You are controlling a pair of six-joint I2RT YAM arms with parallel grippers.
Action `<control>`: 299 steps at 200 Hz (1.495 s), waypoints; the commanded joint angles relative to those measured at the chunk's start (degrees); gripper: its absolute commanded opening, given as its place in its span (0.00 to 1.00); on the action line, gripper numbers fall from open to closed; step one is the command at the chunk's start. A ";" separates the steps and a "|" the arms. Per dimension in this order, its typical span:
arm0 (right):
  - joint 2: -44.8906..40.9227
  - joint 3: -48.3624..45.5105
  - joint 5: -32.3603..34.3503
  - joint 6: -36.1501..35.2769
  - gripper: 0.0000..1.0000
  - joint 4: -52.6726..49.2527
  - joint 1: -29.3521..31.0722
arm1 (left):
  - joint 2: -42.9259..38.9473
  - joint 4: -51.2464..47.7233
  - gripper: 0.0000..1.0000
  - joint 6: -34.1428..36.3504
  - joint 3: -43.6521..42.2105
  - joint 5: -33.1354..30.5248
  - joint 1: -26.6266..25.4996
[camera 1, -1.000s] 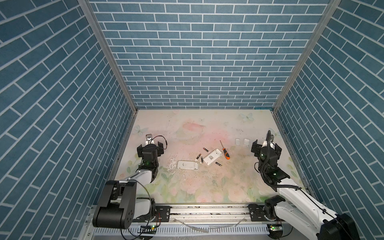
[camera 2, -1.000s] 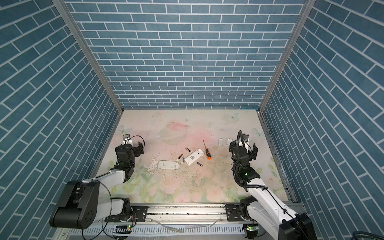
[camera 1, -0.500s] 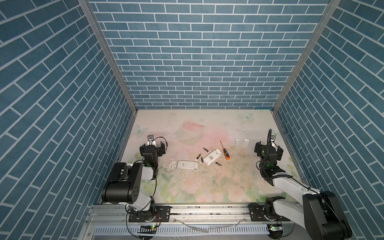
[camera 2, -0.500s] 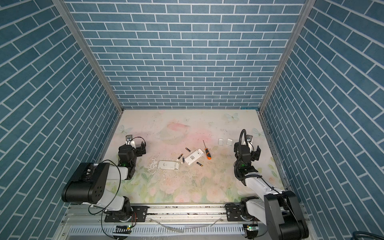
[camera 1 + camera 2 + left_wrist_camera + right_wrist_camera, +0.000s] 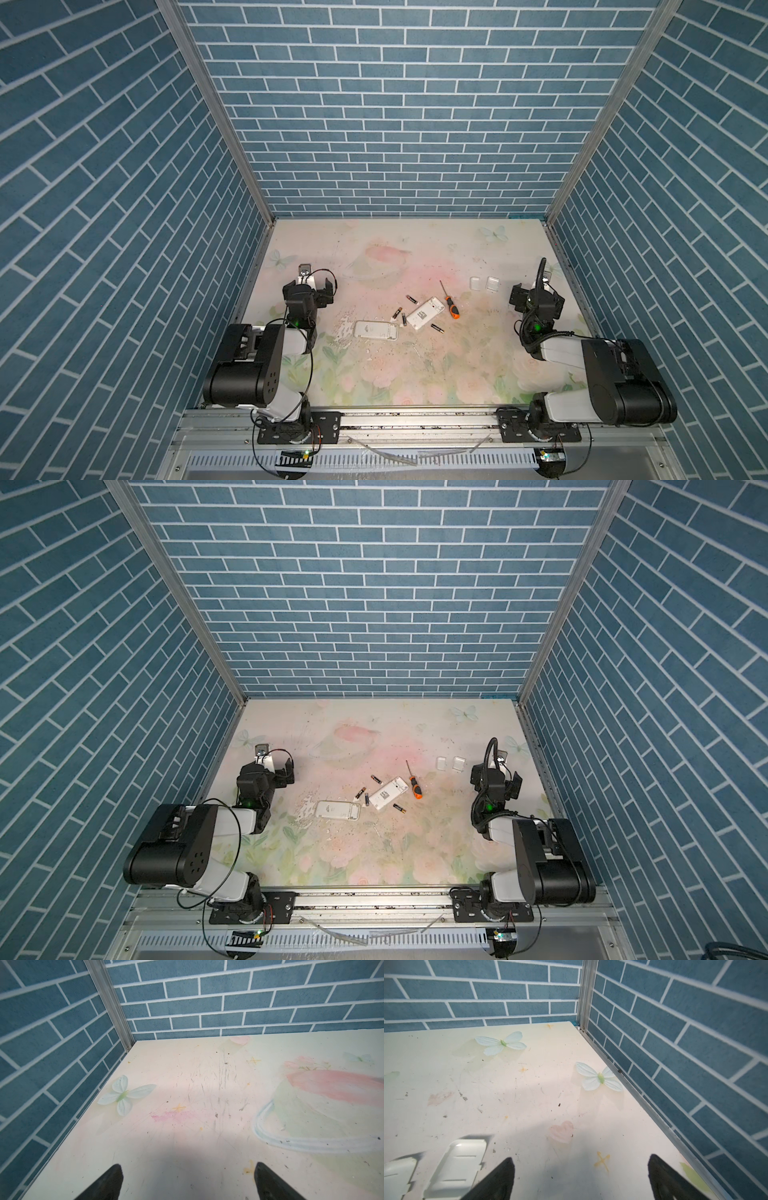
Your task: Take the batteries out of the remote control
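Dark batteries (image 5: 404, 319) lie loose on the table (image 5: 374, 249), between the arms, well apart from both. Left gripper (image 5: 187, 1169) and right gripper (image 5: 581, 1162) hover spread wide, holding nothing.

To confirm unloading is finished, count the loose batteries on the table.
4. Far battery behind the tilted remote; left battery and middle battery between it and the flat remote; near battery at the tilted remote's near side. None appears hidden.
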 commanded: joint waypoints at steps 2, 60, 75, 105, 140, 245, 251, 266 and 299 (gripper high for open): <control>2.58 0.91 -1.77 -2.16 0.99 6.77 -0.79 | 0.32 -0.94 1.00 0.53 0.80 0.69 0.22; 2.18 -0.11 -4.88 -1.33 0.99 7.67 -2.13 | 0.32 -0.99 1.00 0.53 0.80 0.68 0.22; 2.11 -0.75 -6.23 -1.08 0.99 8.68 -2.67 | 0.32 -0.99 1.00 0.53 0.80 0.68 0.22; 2.63 -1.08 -9.93 -0.37 0.99 9.10 -4.13 | 0.35 -0.99 1.00 0.53 0.80 0.69 0.22; 5.63 -0.84 -12.11 0.26 0.99 11.06 -5.18 | 0.32 -0.99 1.00 0.53 0.80 0.68 0.22; 6.83 3.69 -12.55 -0.49 0.99 4.03 -5.29 | 0.32 -1.08 1.00 0.53 0.83 0.73 0.22; 6.77 3.68 -12.64 -0.42 0.99 3.80 -5.32 | 0.30 -1.07 1.00 0.53 0.82 0.71 0.22; 6.84 3.67 -12.61 -0.35 0.99 3.83 -5.29 | 0.32 -1.03 1.00 0.53 0.84 0.69 0.22; 6.79 3.75 -12.64 -0.36 0.99 3.78 -5.30 | 0.32 -1.12 1.00 0.53 0.81 0.68 0.22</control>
